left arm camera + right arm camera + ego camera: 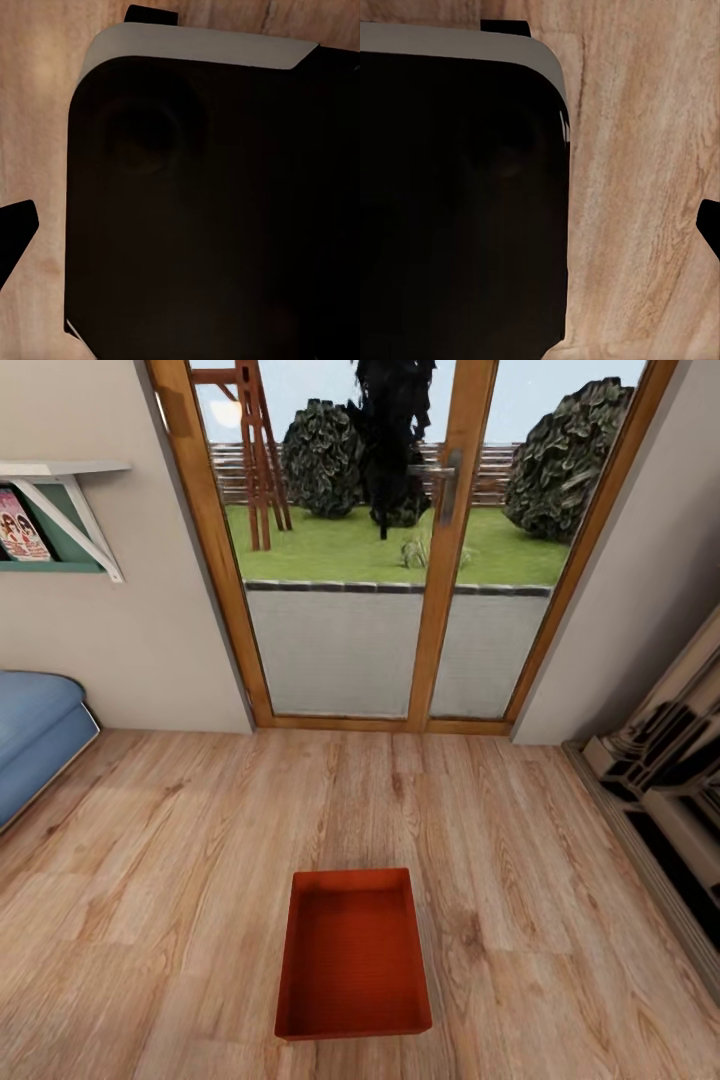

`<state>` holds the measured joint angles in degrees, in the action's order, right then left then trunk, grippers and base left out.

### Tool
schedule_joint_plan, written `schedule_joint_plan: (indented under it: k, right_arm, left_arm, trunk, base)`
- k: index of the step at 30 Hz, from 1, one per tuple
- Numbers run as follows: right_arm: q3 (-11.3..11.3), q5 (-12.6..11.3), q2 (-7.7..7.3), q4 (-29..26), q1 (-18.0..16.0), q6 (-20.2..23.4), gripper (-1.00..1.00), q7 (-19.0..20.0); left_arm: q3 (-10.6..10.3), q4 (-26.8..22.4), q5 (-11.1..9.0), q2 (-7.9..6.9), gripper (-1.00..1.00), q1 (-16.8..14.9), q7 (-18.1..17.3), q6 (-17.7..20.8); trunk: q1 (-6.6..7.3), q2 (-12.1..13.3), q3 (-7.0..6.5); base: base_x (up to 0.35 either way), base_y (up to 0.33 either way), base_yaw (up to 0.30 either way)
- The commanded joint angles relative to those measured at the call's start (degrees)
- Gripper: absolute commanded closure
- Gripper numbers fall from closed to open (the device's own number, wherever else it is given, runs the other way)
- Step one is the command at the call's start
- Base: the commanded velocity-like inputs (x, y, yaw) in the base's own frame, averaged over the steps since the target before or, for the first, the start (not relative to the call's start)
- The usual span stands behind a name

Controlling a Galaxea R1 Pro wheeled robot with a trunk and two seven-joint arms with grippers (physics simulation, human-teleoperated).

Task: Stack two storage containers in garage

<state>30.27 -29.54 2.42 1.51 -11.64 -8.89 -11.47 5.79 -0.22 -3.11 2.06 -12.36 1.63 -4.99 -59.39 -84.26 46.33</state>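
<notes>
You are standing in the living room, facing the glass doors (400, 550) with their honey wood frame, the lawn and dark shrubs lying beyond them, and the wood-plank floor (160, 880) is running from the doors toward you. A blue upholstered piece (30, 735) is sitting at your left edge, a wall shelf (60, 510) with a magazine is hanging above it, and dark carved furniture (665, 790) is lining your right. One storage container (353, 952) is lying on the planks directly ahead of you, centred and low in the head view, upright with its open side up and nothing inside. Its long axis is running away from you toward the doors, one short end facing you and the other facing the glass; the sides are looking near parallel to the floor planks. The second container cannot be located from here. In my judgement you are working the first step, the approach for pickup, with no transport to the garage yet begun. The next move is calling for closing in and bringing both arms down to the two long rims, since one tool looks unlikely to carry a bin of this span level. Each wrist view is looking at the robot's dark, pale-edged body (195, 195) over the planks; whether either tool is apart or together, I cannot tell.
</notes>
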Motion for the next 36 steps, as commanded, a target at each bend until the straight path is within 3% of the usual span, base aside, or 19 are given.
schedule_joint_plan:
  k: [1, 25, 30, 34, 35, 36]
  right_arm:
    - [0.48, -0.52, 0.04, 0.16, -0.05, -0.25, -1.00, -0.04]
    - [0.76, -0.59, 0.07, 0.14, -0.05, -0.28, -1.00, -0.11]
    - [0.96, 0.68, 0.06, -0.16, -0.05, -0.15, -1.00, 0.05]
    - [0.93, 0.99, -0.88, -3.01, -0.05, 0.14, -1.00, 0.14]
    - [0.93, 0.99, -2.60, -8.29, -0.05, 0.59, -1.00, 0.09]
    - [0.93, 0.98, -3.51, -10.55, -0.05, 1.11, -1.00, 0.06]
  left_arm:
    - [0.28, 0.05, -0.32, 0.04, -1.00, 0.00, 0.04, -0.19]
    - [0.36, -0.10, -0.13, 0.12, -1.00, -0.03, 0.04, -0.16]
    - [0.30, -0.79, 0.03, -0.25, -1.00, -0.03, -0.03, 0.47]
    - [0.28, -4.96, 0.18, -1.11, -1.00, -0.03, -0.16, 0.69]
    - [0.30, -10.60, 0.34, -1.24, -1.00, -0.06, -0.20, 2.48]
    - [0.29, -13.07, 0.44, -1.22, -1.00, -0.08, -0.21, 4.58]
  trunk:
    - [0.00, -0.02, 0.04]
    - [0.00, -0.02, 0.04]
    - [0.00, -0.02, 0.04]
    - [0.00, -0.02, 0.04]
    - [0.00, -0.02, 0.04]
    - [0.00, -0.02, 0.04]
  base:
    - [0.000, 0.000, 0.000]
    - [0.000, 0.000, 0.000]
    - [0.000, 0.000, 0.000]
    - [0.000, 0.000, 0.000]
    - [0.000, 0.000, 0.000]
    - [0.000, 0.000, 0.000]
